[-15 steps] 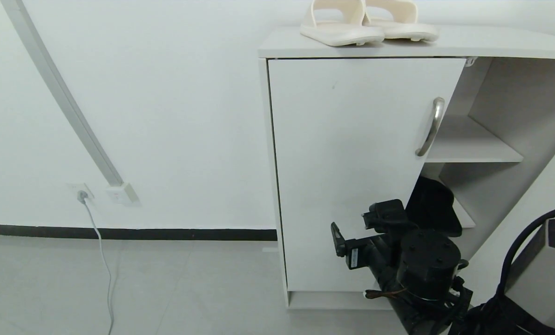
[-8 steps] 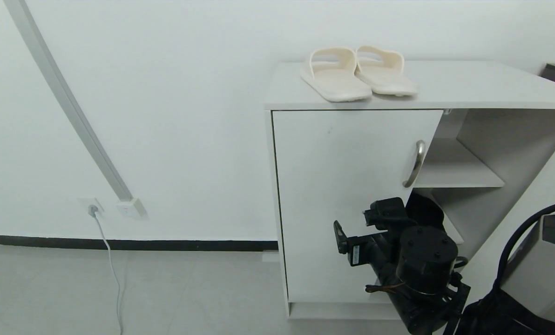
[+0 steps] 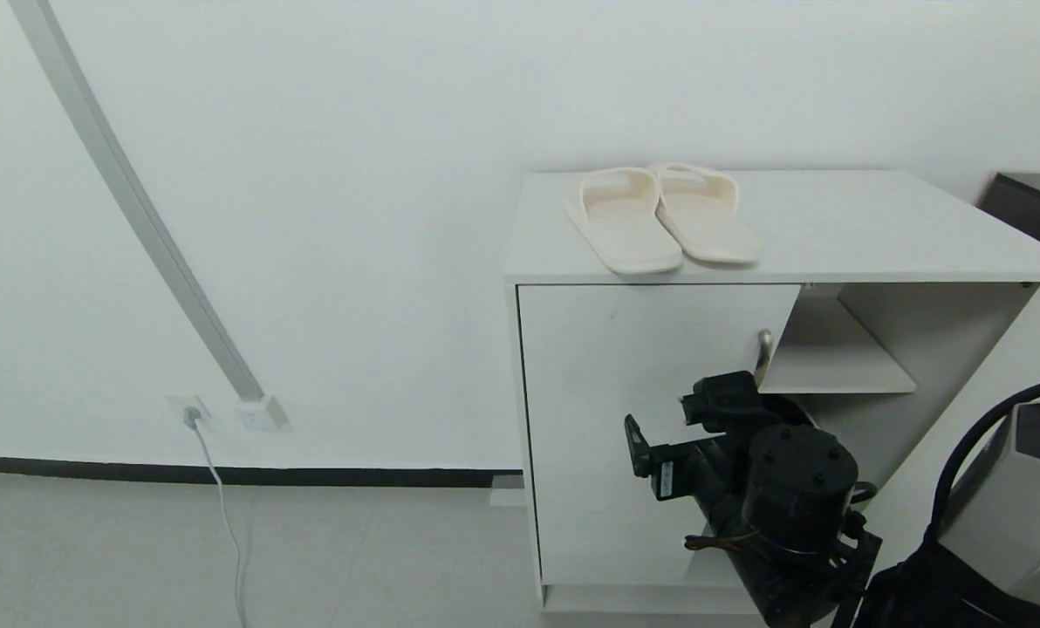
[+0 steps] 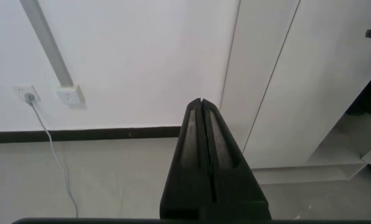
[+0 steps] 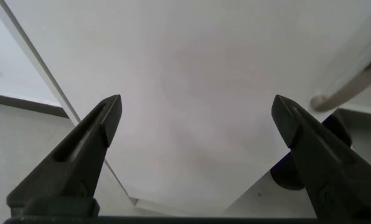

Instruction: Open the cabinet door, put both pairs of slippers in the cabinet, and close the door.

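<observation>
A pair of cream slippers (image 3: 660, 216) lies side by side on top of the white cabinet (image 3: 878, 227). The cabinet's left door (image 3: 642, 419) stands shut, its metal handle (image 3: 762, 347) at its right edge. The right half is open, showing a shelf (image 3: 834, 371). My right arm (image 3: 790, 497) hangs low in front of the left door. My right gripper (image 5: 197, 102) is open and close to the door face, with the handle (image 5: 347, 87) and a dark slipper (image 5: 291, 171) off to one side. My left gripper (image 4: 201, 106) is shut on nothing and faces the wall beside the cabinet (image 4: 266, 81).
A white open door panel (image 3: 1000, 375) stands at the far right. A slanted grey cable duct (image 3: 136, 209) runs down the wall to a box, with a socket and cord (image 3: 195, 417) beside it. Bare grey floor (image 3: 223, 558) lies left of the cabinet.
The head camera has risen, so the whole picture has slid down and the cabinet top with the cream slippers is fully in sight. The right arm holds the same place.
</observation>
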